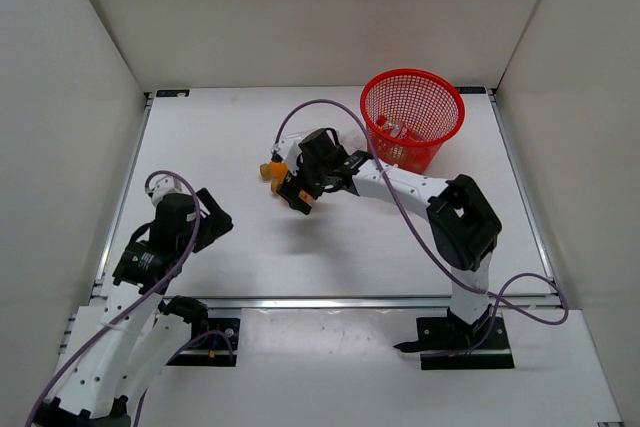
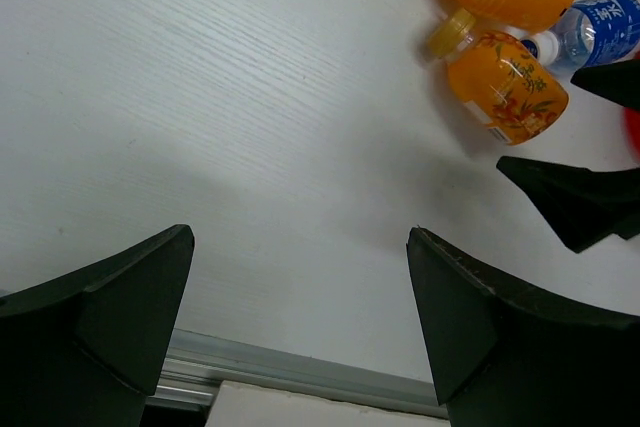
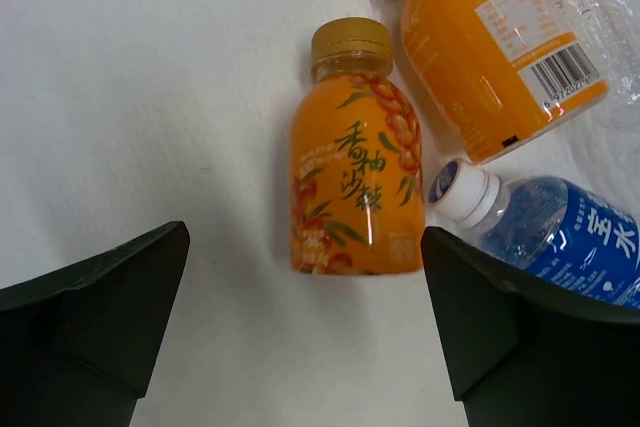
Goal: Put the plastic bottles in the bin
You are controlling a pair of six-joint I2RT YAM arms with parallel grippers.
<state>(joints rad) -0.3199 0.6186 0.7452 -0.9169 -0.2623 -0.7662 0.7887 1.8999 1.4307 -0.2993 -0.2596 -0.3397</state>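
Observation:
In the right wrist view, an orange bottle with a leaf print [image 3: 355, 187] lies on the white table. Beside it lie a second orange bottle [image 3: 495, 42], a blue-labelled bottle [image 3: 545, 227] and a clear bottle [image 3: 610, 7]. My right gripper [image 3: 305, 277] is open and empty, hovering just above the leaf-print bottle's base. From above, it [image 1: 297, 192] covers most of the cluster; parts of both orange bottles show. The red mesh bin [image 1: 438, 97] stands at the back right with a bottle [image 1: 395, 132] inside. My left gripper [image 1: 215, 219] is open and empty, well left of the bottles.
The left wrist view shows the two orange bottles [image 2: 505, 87] and the blue-labelled one [image 2: 600, 27] at the far right, with the right gripper's black fingers [image 2: 570, 197] by them. A metal rail [image 2: 300, 372] edges the table's near side. White walls enclose the table.

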